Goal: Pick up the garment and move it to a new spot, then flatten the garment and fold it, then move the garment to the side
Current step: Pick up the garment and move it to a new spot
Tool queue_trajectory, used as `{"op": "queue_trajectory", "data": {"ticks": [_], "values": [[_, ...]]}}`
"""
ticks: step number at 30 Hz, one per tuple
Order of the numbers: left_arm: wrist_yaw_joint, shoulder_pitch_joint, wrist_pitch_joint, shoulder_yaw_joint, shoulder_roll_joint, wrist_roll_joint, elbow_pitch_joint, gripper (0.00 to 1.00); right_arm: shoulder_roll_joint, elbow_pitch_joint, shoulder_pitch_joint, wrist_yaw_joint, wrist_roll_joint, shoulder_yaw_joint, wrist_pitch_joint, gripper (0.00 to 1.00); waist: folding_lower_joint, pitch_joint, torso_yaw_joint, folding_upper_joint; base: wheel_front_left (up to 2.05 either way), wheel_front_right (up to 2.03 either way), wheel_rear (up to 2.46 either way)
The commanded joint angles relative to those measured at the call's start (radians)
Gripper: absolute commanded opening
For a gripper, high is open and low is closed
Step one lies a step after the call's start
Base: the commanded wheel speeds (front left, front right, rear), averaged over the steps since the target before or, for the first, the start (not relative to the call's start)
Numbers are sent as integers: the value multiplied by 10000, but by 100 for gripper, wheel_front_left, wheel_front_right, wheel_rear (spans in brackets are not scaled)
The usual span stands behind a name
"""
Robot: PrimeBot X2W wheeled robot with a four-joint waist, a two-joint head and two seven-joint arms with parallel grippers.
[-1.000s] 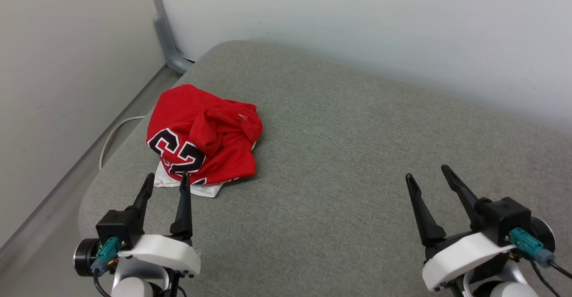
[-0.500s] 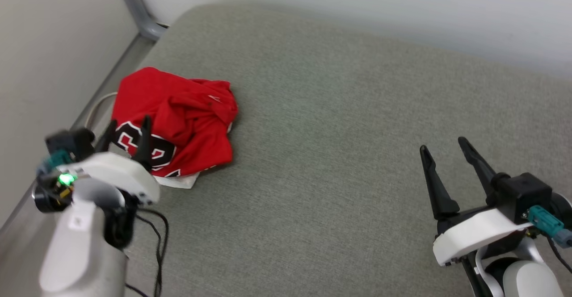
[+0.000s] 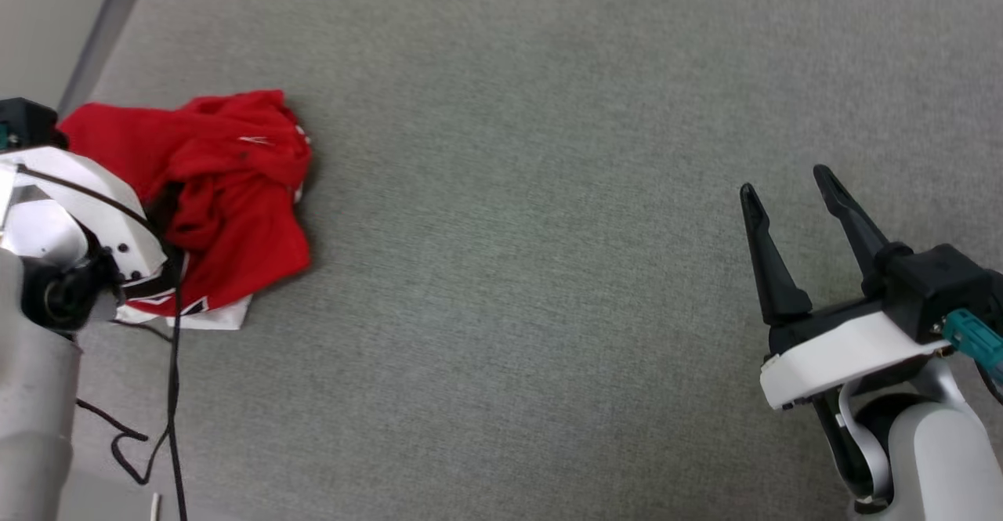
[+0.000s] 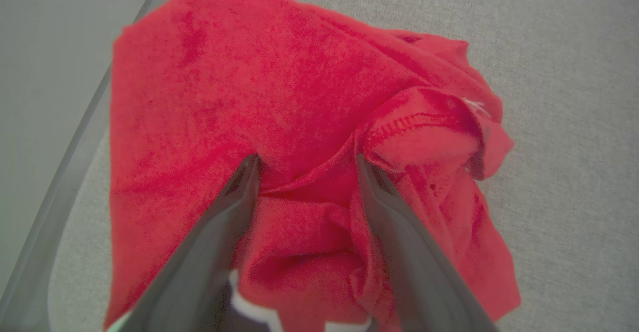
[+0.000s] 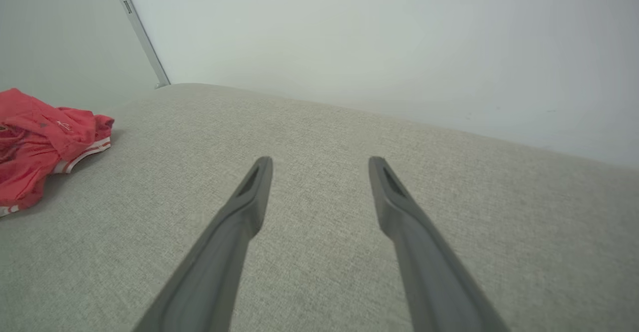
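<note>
The garment (image 3: 235,192) is a crumpled red shirt with a white edge at its near side, lying at the left of the grey cushion. My left gripper (image 4: 307,160) is open above it, both fingertips pressed into the red folds with a ridge of cloth between them. In the head view the left arm's white wrist housing (image 3: 78,200) covers the garment's left part and hides the fingers. My right gripper (image 3: 782,179) stands open and empty far to the right, over bare cushion. In the right wrist view the right gripper (image 5: 320,160) is open, with the garment (image 5: 40,142) at the far left.
The grey fabric cushion (image 3: 533,286) spreads wide between the two arms. A grey metal post (image 3: 98,19) and the cushion's left edge run just beyond the garment. A black cable (image 3: 172,364) hangs from the left arm. A pale wall (image 5: 349,32) backs the cushion.
The head camera has tilted down and the picture has shifted. My left arm has reached forward over the garment and its open fingers now press into the cloth. The right gripper stays open.
</note>
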Motion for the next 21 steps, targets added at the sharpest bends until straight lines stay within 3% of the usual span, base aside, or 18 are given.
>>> {"op": "queue_trajectory", "data": {"ticks": [1, 5, 9, 10, 12, 15, 21], "values": [[-22, -170, 277, -168, 119, -136, 146, 100, 0, -23, -187, -5, -65, 22, -26, 100, -2, 524, -381, 0, 0, 0, 0], [-22, -440, 1325, -580, 543, -579, 828, 100, 0, 55, -437, -3, -60, 54, -59, 100, -2, 903, -596, 0, 0, 0, 0], [-3, -523, 2285, -872, 571, -739, 1725, 96, 1, 119, -562, -3, -46, 35, -121, 100, -2, 1093, -724, 0, 0, 0, 0], [-3, -547, 2481, -918, 532, -771, 1925, 48, 1, 132, -589, -3, -28, 37, -128, 100, -2, 1106, -744, 0, 0, 0, 0], [-1, -627, 2627, -1014, 491, -761, 2157, 0, 0, 170, -646, -3, 2, 21, -138, 100, -2, 1113, -775, 0, 0, 0, 0], [-3, -796, 2249, -1090, 514, -613, 2217, 0, 0, 257, -655, -3, 39, -12, -169, 100, -2, 1041, -785, 0, 0, 0, 0], [155, -1300, 169, -1046, 684, -82, 2021, 0, 0, 450, -474, -3, 218, -122, -339, 100, -2, 467, -702, 0, 0, 0, 0]]}}
